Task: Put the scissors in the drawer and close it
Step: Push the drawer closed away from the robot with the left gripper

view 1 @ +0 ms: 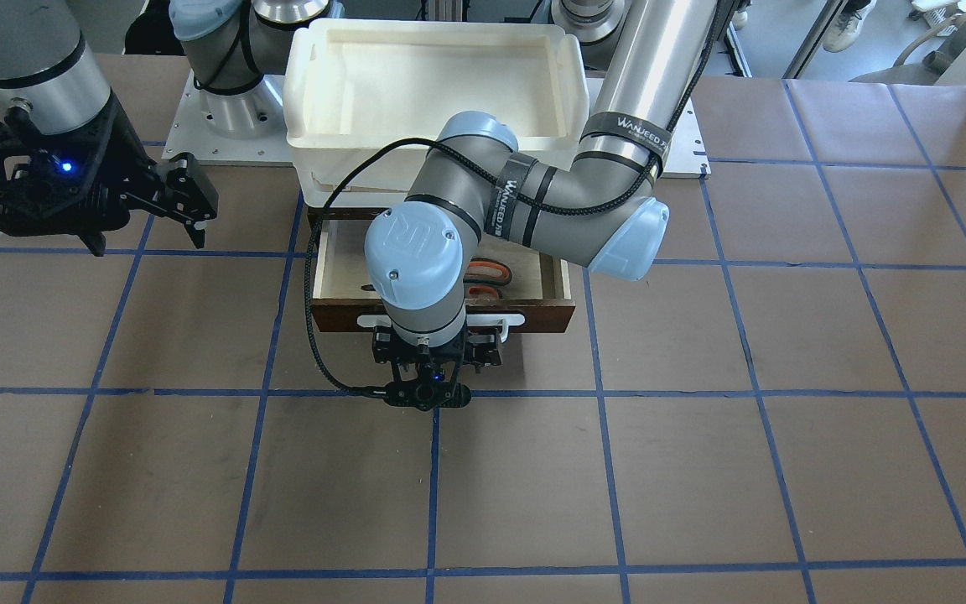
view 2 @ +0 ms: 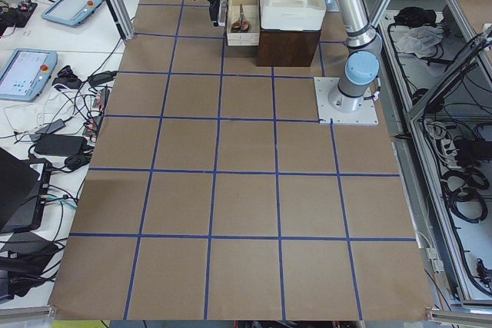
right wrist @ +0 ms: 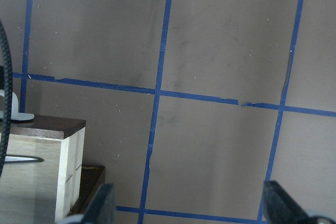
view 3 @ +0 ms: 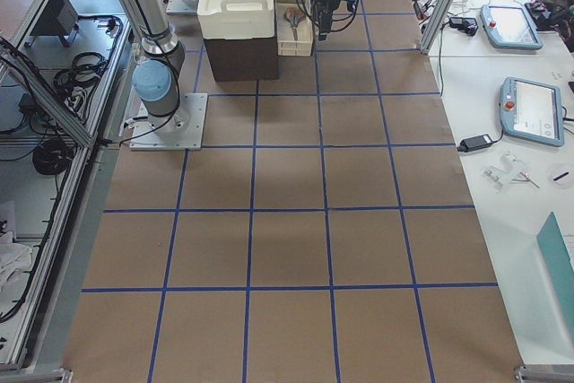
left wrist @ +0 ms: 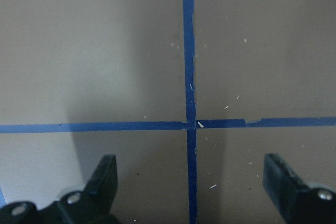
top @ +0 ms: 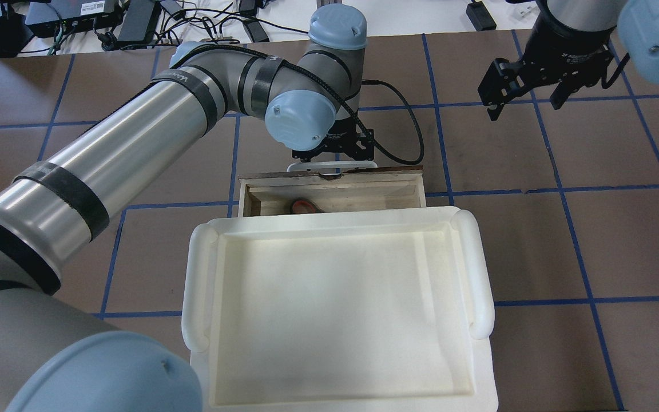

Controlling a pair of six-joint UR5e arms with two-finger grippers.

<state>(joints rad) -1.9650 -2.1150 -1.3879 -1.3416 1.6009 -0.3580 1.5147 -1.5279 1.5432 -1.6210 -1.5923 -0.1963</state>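
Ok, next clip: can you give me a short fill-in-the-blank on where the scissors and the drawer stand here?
1. The dark brown wooden drawer with the pale plywood interior stands ___, not pushed shut.
2. The small scissors with orange-and-grey looped handles lie ___ it.
3. The left hand, in front of the drawer's white plastic bar handle with fingers apart, grips ___.
Missing words: open; inside; nothing.

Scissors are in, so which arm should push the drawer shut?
Left: the left gripper hangs at the white handle of the drawer; the right gripper is far off to the side.
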